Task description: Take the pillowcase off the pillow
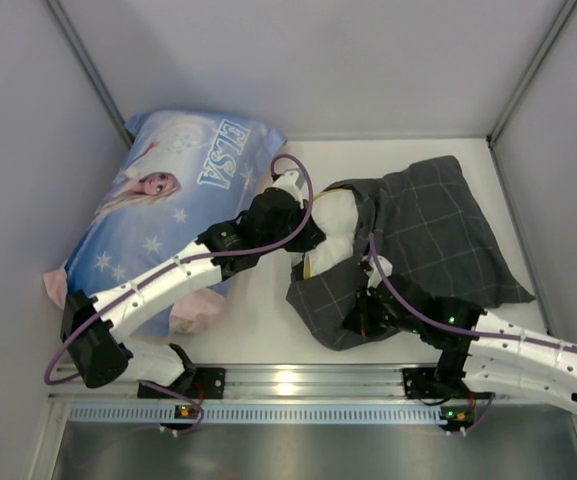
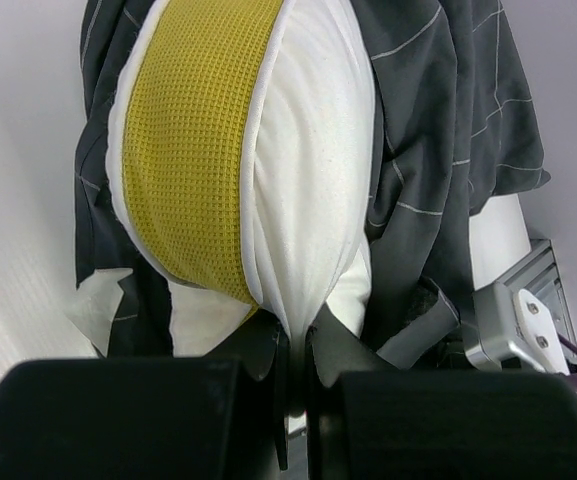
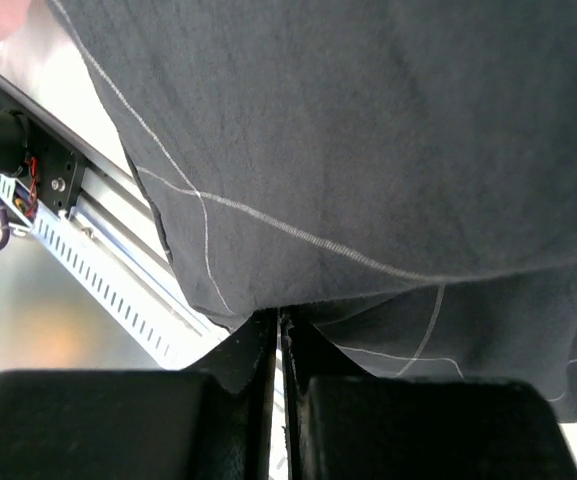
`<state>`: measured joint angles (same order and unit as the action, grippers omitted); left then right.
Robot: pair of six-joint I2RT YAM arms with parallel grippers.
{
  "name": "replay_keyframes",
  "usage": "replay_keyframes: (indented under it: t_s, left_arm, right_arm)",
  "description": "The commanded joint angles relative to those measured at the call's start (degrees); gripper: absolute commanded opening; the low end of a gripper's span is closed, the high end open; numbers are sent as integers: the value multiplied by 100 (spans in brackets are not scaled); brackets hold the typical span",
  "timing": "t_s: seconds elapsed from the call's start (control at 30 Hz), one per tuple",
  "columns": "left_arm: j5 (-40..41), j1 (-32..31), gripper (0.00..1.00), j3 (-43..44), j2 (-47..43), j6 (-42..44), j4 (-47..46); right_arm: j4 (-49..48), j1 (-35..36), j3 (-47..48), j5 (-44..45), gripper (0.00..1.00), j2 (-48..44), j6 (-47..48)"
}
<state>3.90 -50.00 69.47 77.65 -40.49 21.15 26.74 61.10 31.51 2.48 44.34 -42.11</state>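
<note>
The plump white quilted pillow (image 1: 336, 225) with a yellow mesh edge band lies right of centre on the white tabletop (image 1: 258, 310). Its left end is exposed. The rest sits inside the dark grey, light-grid-checked fabric pillowcase (image 1: 438, 230), which is bunched over the pillow's right portion and spreads toward the near edge. The left hand (image 1: 306, 240) is at the exposed end; in the left wrist view its fingers are closed together on a pinch of the pillow's white fabric (image 2: 308, 150) beside the yellow band. The right hand (image 1: 368, 312) is at the pillowcase's near edge; in the right wrist view its fingers are clamped on a fold of the grey cloth (image 3: 368, 130), just beyond the aluminium rail (image 3: 118, 260). A large light blue ELSA-print cushion (image 1: 183, 190) lies at the left, apart from the pillow.
</note>
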Motion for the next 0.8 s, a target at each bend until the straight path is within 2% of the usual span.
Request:
replay_keyframes:
  t_s: [0.0,0.03,0.07,0.1,0.13,0.2,0.37,0.47,0.57,0.63,0.67,0.73,0.77]
  left_arm:
    - [14,34,0,392,-153,-91,-682]
    - [32,34,0,392,-179,-91,-691]
    - [40,43,0,392,-188,-91,-691]
    - [58,34,0,383,-206,-91,-691]
    - [49,34,0,374,-232,-91,-691]
    - [41,34,0,339,-250,-91,-691]
    - [-91,34,0,251,-347,-231,-743]
    - [-249,25,0,172,-399,-337,-858]
    - [-258,25,0,119,-470,-381,-858]
    - [-197,16,0,84,-496,-363,-858]
    - [-188,25,0,75,-505,-363,-849]
    - [-127,25,0,75,-488,-337,-858]
    - [-92,25,0,84,-479,-319,-849]
  right_arm:
    - [-47,209,154,350,0,-205,-96]
    - [-29,227,137,315,7,-267,-78]
    - [-11,236,128,332,21,-363,-70]
    - [6,262,84,358,58,-564,-104]
    - [41,262,58,402,67,-680,-122]
    - [59,262,75,507,77,-917,-192]
    - [121,262,312,989,79,-586,-245]
    - [121,262,601,1280,75,80,-280]
    - [68,262,918,1526,61,670,-281]
    - [-46,271,989,1527,39,848,-272]
    - [-90,297,1006,1484,18,927,-246]
    - [-178,332,989,1370,1,928,-245]
    - [-187,384,928,1326,0,849,-271]
